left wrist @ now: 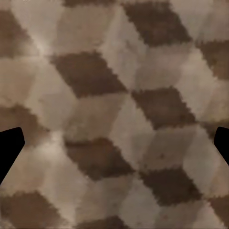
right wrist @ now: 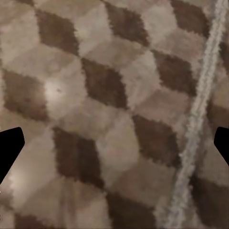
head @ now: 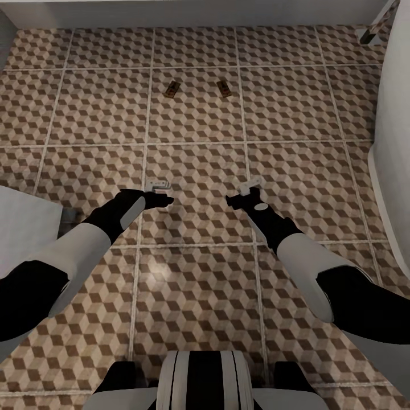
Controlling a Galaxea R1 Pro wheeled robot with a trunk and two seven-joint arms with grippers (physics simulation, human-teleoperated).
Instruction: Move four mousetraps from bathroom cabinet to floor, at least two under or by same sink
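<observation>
From the head view I see two mousetraps (head: 172,89) (head: 224,88) lying flat on the bathroom floor (head: 193,285), side by side on one tile well ahead of my arms, near the white base (head: 193,12) along the far wall. They read as small tan rectangles with dark wire; finer detail is too small to tell. The wrist views give me only close cube-pattern tile, with a pale grout line (right wrist: 198,119) under the right one. My left gripper (head: 162,192) and right gripper (head: 242,192) both hover low over the floor, jaws spread wide and empty, dark fingertips (left wrist: 8,150) (right wrist: 9,148) at the frame edges.
</observation>
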